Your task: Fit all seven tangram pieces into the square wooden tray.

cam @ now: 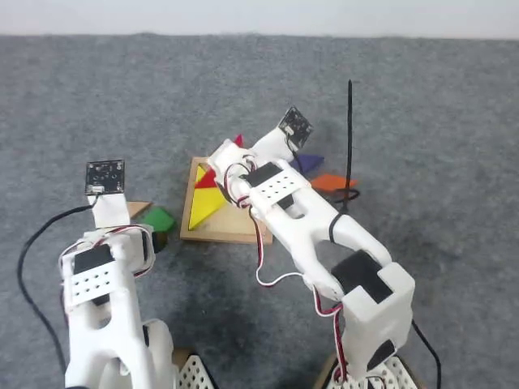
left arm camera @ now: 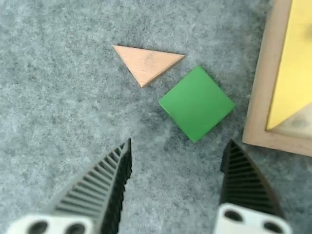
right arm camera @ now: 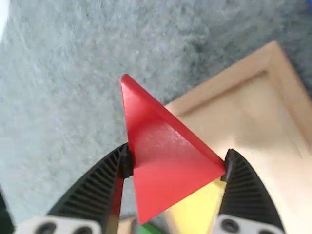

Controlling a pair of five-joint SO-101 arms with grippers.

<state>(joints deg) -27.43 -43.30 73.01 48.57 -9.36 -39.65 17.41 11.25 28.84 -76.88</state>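
Right tool (right arm camera: 176,158) clamps red triangle (right arm camera: 161,151) above tray (right arm camera: 253,63) edge; yellow triangle (cam: 203,207) already seated. Step: placing red. Next, likely: level it, lower beside yellow. Left tool (left arm camera: 179,145) wide open, empty, over green square (left arm camera: 197,102) on surface (left arm camera: 58,122)

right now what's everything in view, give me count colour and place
wooden tray: 1, pale wood, middle of the carpet
yellow triangle: 1, yellow, lying in the tray
red triangle: 1, red, held above a corner of the tray
green square: 1, green, on the carpet beside the tray
tan triangle: 1, tan wood, on the carpet close to the green square, not touching it
blue piece: 1, dark blue, on the carpet beyond the tray
orange piece: 1, orange, on the carpet next to the blue piece
carpet: 1, grey, under everything
left arm: 1, white, jaws open above the carpet near the green square
right arm: 1, white, jaws shut on the red triangle
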